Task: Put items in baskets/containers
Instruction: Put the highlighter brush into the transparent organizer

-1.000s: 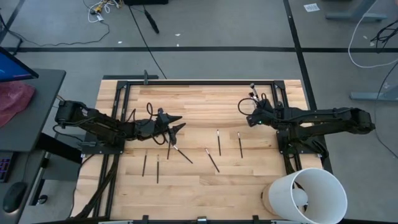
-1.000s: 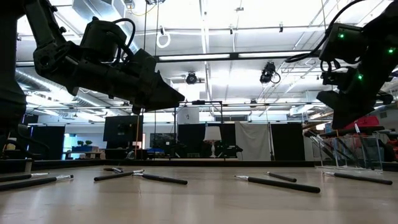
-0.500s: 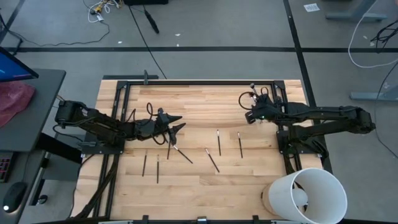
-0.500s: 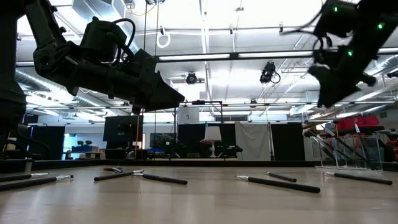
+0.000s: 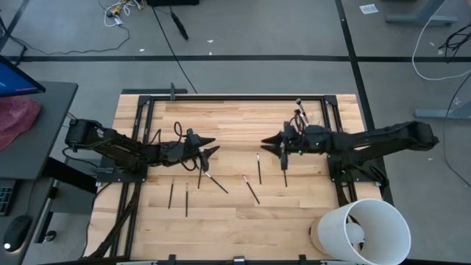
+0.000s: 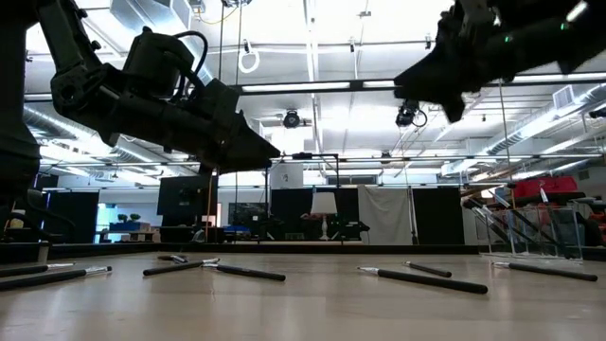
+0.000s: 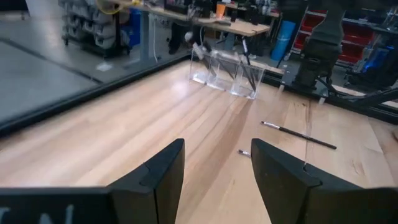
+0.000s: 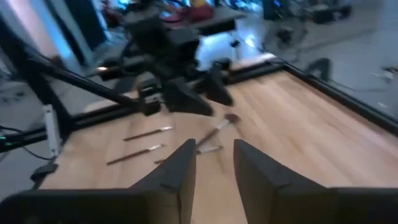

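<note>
Brushes (image 5: 258, 168) lie scattered on the pale plank table (image 5: 235, 213) seen from above, slim dark rods, and my right gripper (image 5: 269, 144) hangs empty over the middle ones while my left gripper (image 5: 209, 149) waits left of centre. At table level the handles look smooth, round, apt to roll. My right wrist shows fingers (image 8: 180, 171) part open, so next I judge a descent onto one brush; my left wrist shows wide, empty fingers (image 7: 165, 171) and a clear, glassy container (image 7: 227, 70) far off.

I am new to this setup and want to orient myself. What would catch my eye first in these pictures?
Two dark arms reach toward each other above the pale wooden table, the left gripper and right gripper both with fingers apart and empty. Between and below them, slender dark-handled makeup brushes lie scattered on the wood. A large white cylindrical bucket sits at the table's near right corner.
</note>
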Tool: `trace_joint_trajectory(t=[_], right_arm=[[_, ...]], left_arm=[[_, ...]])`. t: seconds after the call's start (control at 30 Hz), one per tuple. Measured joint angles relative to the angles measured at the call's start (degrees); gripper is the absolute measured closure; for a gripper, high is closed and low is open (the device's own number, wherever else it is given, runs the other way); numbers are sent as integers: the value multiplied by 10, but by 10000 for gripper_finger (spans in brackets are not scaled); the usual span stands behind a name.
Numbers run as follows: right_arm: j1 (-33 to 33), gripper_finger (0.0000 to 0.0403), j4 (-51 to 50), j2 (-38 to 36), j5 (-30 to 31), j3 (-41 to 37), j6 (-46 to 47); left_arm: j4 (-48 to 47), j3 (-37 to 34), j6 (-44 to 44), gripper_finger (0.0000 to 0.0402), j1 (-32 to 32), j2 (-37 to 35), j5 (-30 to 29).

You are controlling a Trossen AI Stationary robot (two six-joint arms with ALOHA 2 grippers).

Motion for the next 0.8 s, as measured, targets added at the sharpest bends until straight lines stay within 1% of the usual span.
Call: trace_joint_trajectory(t=[0.1, 0.27, 0.4, 0.5, 0.57, 0.63, 0.7, 0.8], right_arm=[[1, 299, 117, 65, -12, -29, -5], [1, 305, 218, 193, -13, -31, -15], [3, 307, 295, 290, -13, -14, -6], [9, 307, 337, 347, -14, 1, 3], [14, 307, 353, 374, -14, 13, 6], [19, 308, 352, 393, -14, 23, 6], [24, 308, 353, 405, -15, 31, 6], [30, 308, 353, 412, -15, 40, 6]], left_arm=[[-32, 0, -52, 214, 0, 0, 3], [-128, 0, -182, 214, -1, 0, 30], [-214, 0, -300, 216, -1, -1, 83], [-289, 8, -364, 225, -4, -14, 132], [-371, 29, -390, 235, -13, -35, 145], [-479, 70, -402, 248, -29, -55, 143], [-603, 125, -404, 264, -52, -77, 118], [-782, 221, -424, 288, -98, -85, 53]])
